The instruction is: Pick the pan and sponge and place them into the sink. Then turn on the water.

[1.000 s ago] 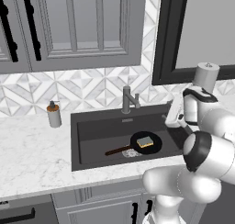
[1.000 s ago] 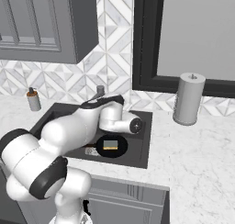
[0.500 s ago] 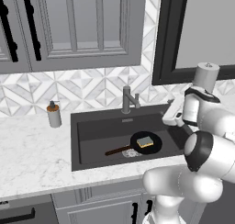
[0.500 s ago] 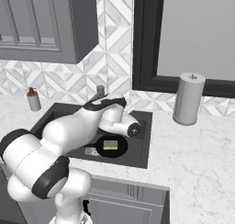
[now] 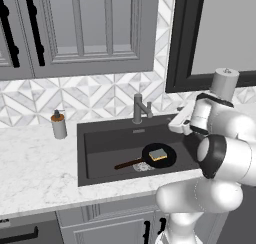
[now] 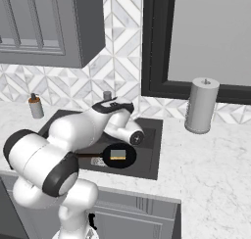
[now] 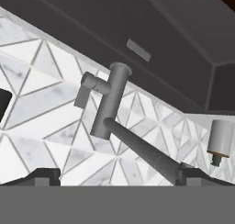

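The black pan [image 5: 167, 159] lies inside the dark grey sink [image 5: 102, 140], its brown handle pointing left. The yellow sponge [image 5: 159, 154] with its grey-green top rests in the pan. From the right base view the pan [image 6: 128, 159] and the sponge [image 6: 117, 155] show just past my arm. My gripper [image 5: 181, 124] hovers open over the sink's back right corner, to the right of the grey faucet [image 5: 140, 108]. In the hand view the faucet [image 7: 108, 106] stands close ahead between my open fingertips [image 7: 43, 176], and the gripper [image 7: 119, 179] holds nothing. No stream of water shows at the spout.
A soap dispenser [image 5: 59, 124] stands on the marble counter left of the sink. A paper towel roll [image 6: 201, 106] stands on the counter to the right, under a dark window frame. Grey cabinets hang above the tiled backsplash.
My hand has drifted a little to the left, toward the faucet. Pan and sponge have stayed where they were in the sink.
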Robot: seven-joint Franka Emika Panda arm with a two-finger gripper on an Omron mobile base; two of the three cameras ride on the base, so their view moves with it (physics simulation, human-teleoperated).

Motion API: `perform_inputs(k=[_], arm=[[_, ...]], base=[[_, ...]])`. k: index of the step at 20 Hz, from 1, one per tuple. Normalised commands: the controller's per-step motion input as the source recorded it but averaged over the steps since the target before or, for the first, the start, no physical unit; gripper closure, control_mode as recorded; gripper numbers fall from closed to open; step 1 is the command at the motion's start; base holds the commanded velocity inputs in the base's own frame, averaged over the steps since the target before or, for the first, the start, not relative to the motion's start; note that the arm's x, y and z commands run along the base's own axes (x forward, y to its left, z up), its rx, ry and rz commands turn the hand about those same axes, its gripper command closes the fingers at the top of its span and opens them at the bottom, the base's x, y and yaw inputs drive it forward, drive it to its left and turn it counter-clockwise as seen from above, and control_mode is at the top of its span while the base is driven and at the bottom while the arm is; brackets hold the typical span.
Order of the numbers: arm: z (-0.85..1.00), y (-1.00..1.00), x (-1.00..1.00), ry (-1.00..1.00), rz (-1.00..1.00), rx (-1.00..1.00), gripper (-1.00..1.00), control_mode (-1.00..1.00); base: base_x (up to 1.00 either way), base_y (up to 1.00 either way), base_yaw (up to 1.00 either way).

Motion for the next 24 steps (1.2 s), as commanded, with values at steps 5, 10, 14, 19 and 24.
perform_inputs(k=[5, 10, 14, 19, 24], arm=[[0.0, 0.15, 0.12, 0.0, 0.0, 0.15, -1.0, -1.0], [0.0, 0.04, 0.39, 0.0, -0.01, 0.13, -1.0, -1.0], [0.0, 0.01, 0.37, 0.0, -0.03, 0.1, -1.0, -1.0], [0.0, 0.0, 0.37, 0.02, -0.04, 0.1, -1.0, -1.0], [-0.04, 0.0, 0.35, 0.03, -0.03, 0.11, -1.0, -1.0]], base=[[0.0, 0.0, 0.0], [0.0, 0.0, 0.0], [0.0, 0.0, 0.0], [0.0, 0.0, 0.0], [0.0, 0.0, 0.0]])
